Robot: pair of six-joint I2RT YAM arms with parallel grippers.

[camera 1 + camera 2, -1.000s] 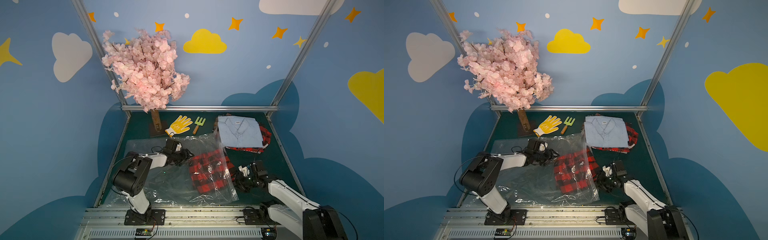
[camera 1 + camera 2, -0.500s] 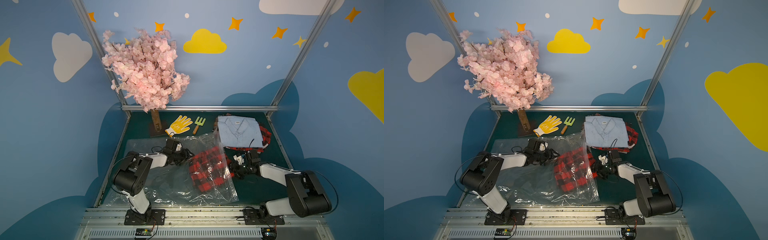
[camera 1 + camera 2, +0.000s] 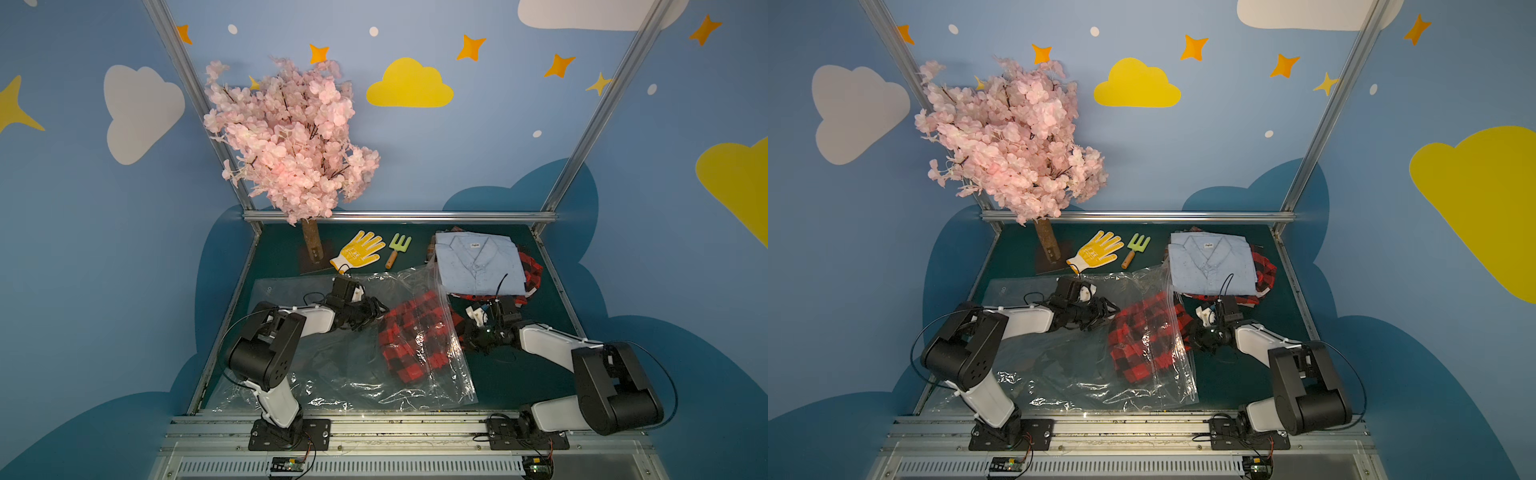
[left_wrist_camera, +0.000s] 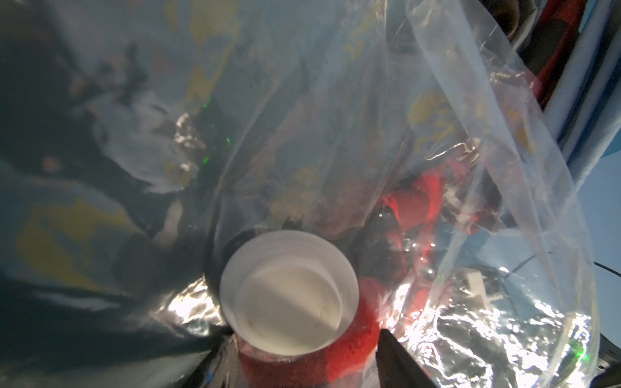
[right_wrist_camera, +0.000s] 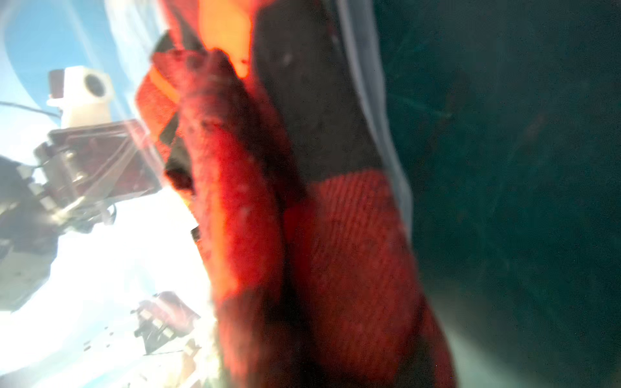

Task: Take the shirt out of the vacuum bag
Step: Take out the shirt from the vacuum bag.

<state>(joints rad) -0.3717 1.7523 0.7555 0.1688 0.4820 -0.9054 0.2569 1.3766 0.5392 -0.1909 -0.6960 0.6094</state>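
Note:
The vacuum bag (image 3: 332, 374) (image 3: 1059, 374) lies crinkled across the green table in both top views. A red-and-black plaid shirt (image 3: 415, 336) (image 3: 1142, 332) is inside it near the open right end. My left gripper (image 3: 380, 311) (image 3: 1111, 309) rests on the bag at the shirt's left edge. In the left wrist view my left gripper (image 4: 304, 336) stands open, its jaws either side of the bag's white valve disc (image 4: 289, 292). My right gripper (image 3: 467, 336) (image 3: 1194, 336) is at the bag's mouth, shut on the shirt (image 5: 336, 252). The bunched cloth hides its fingers.
A folded light-blue shirt (image 3: 478, 266) tops a pile of plaid clothes (image 3: 534, 270) at the back right, just behind my right wrist. A yellow glove (image 3: 357, 251), a small green rake (image 3: 399, 247) and a pink blossom tree (image 3: 291, 137) stand at the back.
My right arm has swung round and its gripper has moved toward the back of the table at the bag's mouth and closed on the shirt's edge. The left arm has not moved.

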